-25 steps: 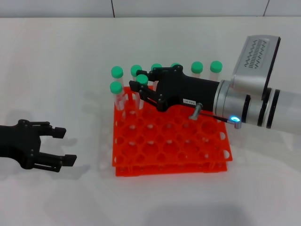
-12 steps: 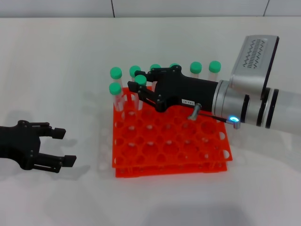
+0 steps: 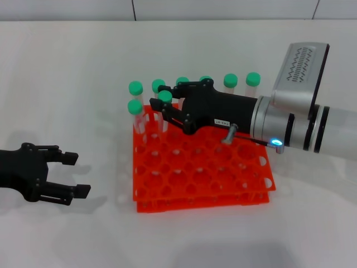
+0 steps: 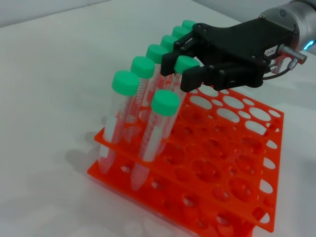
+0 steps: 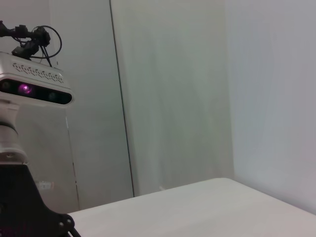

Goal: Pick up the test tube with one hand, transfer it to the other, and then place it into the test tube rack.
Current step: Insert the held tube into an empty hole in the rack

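Observation:
The orange-red test tube rack (image 3: 252,196) stands mid-table and also shows in the left wrist view (image 4: 265,170). My right gripper (image 3: 162,100), black with a white label, reaches over the rack's back left part. It is shut on the green cap of a test tube (image 3: 165,96) that stands upright with its lower end in the rack. The left wrist view shows this grip (image 4: 185,74) around the cap (image 4: 186,63). My left gripper (image 3: 76,174) is open and empty, low over the table to the left of the rack.
Several other green-capped tubes stand in the rack's back row (image 3: 252,79) and left corner (image 3: 134,106). The rack's front holes hold nothing. The right wrist view shows a wall and a camera unit (image 5: 34,91).
My right gripper with the tube has shifted slightly left, and the rack and its tubes have moved a little left with it. The left gripper has not moved.

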Controlling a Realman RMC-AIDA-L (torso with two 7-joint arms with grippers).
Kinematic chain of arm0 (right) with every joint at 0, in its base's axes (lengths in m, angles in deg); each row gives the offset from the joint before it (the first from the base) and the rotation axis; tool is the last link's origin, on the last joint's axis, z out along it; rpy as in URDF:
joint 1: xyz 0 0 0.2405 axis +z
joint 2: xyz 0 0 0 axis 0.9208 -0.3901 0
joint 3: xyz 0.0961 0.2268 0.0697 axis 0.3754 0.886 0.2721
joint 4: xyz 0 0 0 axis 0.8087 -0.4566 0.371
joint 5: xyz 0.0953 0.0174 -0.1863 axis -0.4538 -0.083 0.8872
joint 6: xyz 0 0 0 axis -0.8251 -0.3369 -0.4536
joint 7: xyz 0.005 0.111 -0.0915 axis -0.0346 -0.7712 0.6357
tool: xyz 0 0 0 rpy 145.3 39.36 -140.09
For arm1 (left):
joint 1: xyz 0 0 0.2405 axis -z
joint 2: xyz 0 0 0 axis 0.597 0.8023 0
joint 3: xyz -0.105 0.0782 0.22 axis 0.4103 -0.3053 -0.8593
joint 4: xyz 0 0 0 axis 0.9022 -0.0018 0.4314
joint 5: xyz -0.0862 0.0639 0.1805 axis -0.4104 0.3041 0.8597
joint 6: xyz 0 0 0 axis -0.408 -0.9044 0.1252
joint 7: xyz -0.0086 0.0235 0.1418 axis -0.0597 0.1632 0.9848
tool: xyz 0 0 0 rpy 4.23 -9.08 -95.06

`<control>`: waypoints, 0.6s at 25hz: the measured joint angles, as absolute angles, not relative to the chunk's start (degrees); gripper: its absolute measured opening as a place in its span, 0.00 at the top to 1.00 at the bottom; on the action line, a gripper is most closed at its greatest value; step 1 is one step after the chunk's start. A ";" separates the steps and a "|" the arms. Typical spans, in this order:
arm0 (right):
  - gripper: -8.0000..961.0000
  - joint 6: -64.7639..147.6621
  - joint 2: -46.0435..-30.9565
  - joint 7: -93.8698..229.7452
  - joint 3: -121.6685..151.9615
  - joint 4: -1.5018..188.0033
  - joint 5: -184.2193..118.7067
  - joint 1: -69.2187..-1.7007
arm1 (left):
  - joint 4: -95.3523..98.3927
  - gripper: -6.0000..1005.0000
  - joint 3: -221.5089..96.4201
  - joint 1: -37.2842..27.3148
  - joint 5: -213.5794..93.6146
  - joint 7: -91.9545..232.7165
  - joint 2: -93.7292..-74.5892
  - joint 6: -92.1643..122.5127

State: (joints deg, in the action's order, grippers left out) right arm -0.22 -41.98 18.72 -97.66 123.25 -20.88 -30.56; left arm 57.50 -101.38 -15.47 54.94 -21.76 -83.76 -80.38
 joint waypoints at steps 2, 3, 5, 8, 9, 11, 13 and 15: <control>0.72 -0.33 -41.97 18.72 -97.66 123.29 -20.82 -30.55 | 57.50 0.12 -101.31 -15.47 54.94 -21.76 -83.76 -80.39; 0.72 -0.36 -41.97 18.72 -97.66 123.31 -20.79 -30.55 | 57.50 0.12 -101.32 -15.47 54.94 -21.76 -83.76 -80.39; 0.72 -0.39 -41.97 18.72 -97.66 123.34 -20.78 -30.55 | 57.50 0.12 -101.38 -15.47 54.94 -21.76 -83.75 -80.39; 0.71 -0.39 -41.98 18.72 -97.66 123.61 -20.80 -30.53 | 57.50 0.12 -101.43 -15.47 54.94 -21.72 -83.76 -80.34; 0.71 -0.34 -41.97 18.72 -97.66 123.73 -20.76 -30.51 | 57.50 0.12 -101.43 -15.47 54.94 -21.68 -83.76 -80.33; 0.71 -0.21 -41.97 18.72 -97.68 123.92 -20.58 -30.49 | 57.50 0.12 -101.40 -15.47 54.94 -21.61 -83.76 -80.34; 0.70 -0.18 -41.97 18.72 -97.71 123.95 -20.51 -30.46 | 57.50 0.12 -101.37 -15.47 54.94 -21.58 -83.76 -80.38; 0.70 -0.17 -41.97 18.72 -97.72 123.95 -20.49 -30.39 | 57.50 0.12 -101.32 -15.47 54.94 -21.58 -83.76 -80.43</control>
State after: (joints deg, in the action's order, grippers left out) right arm -0.17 -41.97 18.72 -97.72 123.95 -20.49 -30.39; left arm 57.50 -101.32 -15.47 54.94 -21.58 -83.76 -80.43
